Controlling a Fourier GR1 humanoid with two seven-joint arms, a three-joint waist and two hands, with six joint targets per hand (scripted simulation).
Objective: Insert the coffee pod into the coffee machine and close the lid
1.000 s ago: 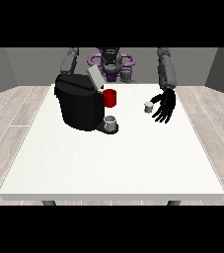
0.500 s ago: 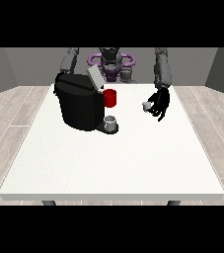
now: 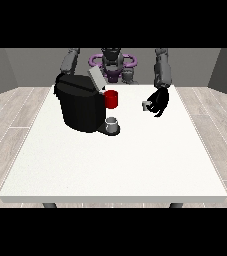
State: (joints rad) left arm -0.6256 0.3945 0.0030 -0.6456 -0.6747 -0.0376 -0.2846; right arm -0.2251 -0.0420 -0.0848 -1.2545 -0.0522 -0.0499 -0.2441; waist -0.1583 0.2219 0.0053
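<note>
**Inspector:** The coffee pod (image 3: 145, 105) is sitting on the worktop (image 3: 115, 165) at about three o'clock from the coffee machine (image 3: 80, 107), well apart from it. The hand at the view's right (image 3: 159, 102) is hanging directly beside the pod, fingers curling downward; whether they are closing on it, I cannot tell.

**Assistant:** And the machine?

**Inspector:** Its lid (image 3: 96, 78) is standing raised at the top, so the slot appears to be waiting. A red part (image 3: 111, 99) is projecting from its front, with a small grey cup (image 3: 112, 123) below.

**Assistant:** Advice for the pickup?

**Inspector:** I am judging that the fingers should be settling on both sides of the pod, keeping it upright. The other hand is partly showing behind the machine.
</note>
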